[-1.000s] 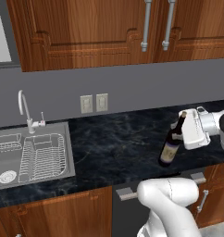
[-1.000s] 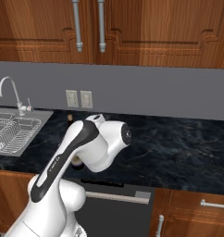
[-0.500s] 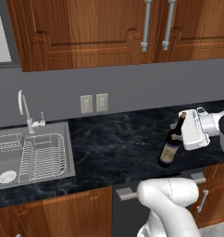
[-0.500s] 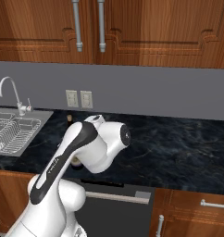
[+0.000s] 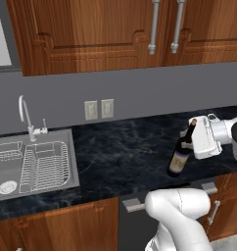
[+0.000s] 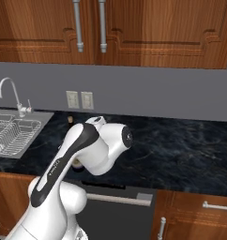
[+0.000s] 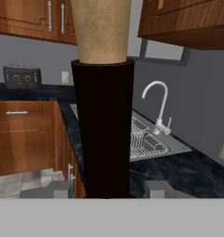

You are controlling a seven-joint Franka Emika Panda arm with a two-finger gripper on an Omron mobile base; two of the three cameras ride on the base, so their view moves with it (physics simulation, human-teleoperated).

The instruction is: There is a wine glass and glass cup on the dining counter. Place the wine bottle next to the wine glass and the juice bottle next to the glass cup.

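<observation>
The wine bottle [image 5: 180, 154], dark with a tan top and a cream label, leans to the right over the front of the black worktop [image 5: 125, 147]. My gripper [image 5: 190, 142] is shut on its neck from the right. In the hand view the dark neck [image 7: 104, 134] rises between my two fingertips [image 7: 162, 187], and the gripper [image 7: 107, 190] is closed around it. In the right base view my arm covers most of the bottle, leaving its tan top [image 6: 71, 119] and its base [image 6: 78, 163] in sight. The wine glass, glass cup, juice bottle and dining counter are out of view.
A steel sink [image 5: 8, 169] with a wire dish rack [image 5: 44, 164] and a faucet [image 5: 25, 115] lies to the left. Wall outlets [image 5: 98, 109] sit on the grey backsplash under wooden cabinets [image 5: 115, 29]. A toaster [image 7: 22, 76] stands on a far counter.
</observation>
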